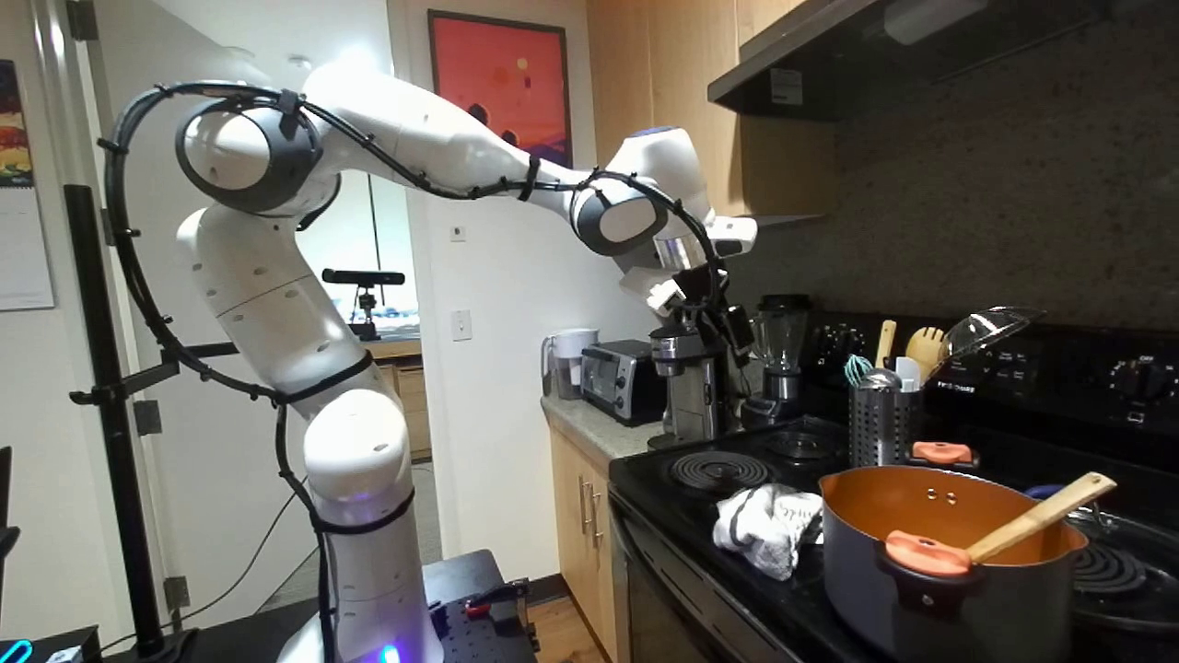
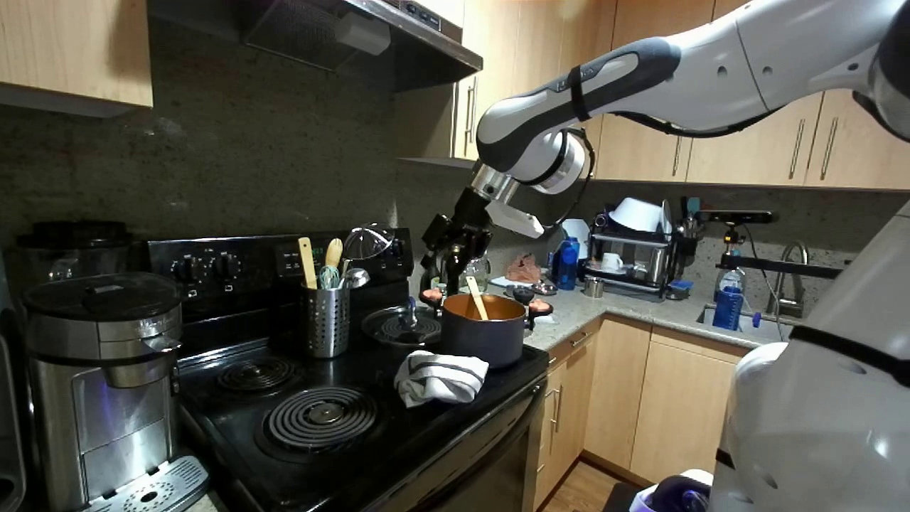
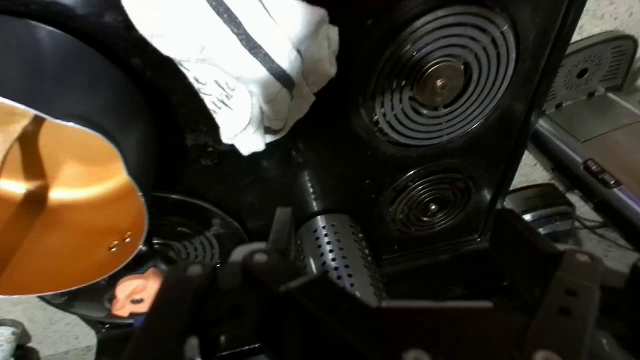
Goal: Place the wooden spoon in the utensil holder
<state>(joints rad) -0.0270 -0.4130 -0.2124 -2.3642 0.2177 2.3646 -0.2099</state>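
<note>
Claw (image 3: 394,225) is being held, jaws parted, above stove (image 3: 345,175); wooden spoon (image 1: 1039,518) is being supported, tilted, by orange pot (image 1: 858,564).

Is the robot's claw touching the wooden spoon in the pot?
Apart: in an exterior view, the gripper hangs well away from the wooden spoon, a wide gap between them.

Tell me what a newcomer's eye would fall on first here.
Likely the white robot arm first, extended toward the black stove in both exterior views. Next comes the dark pot on the stove, with its bright orange inside and the wooden spoon leaning out over the rim. In an exterior view, the red picture on the wall also draws the eye.
</note>
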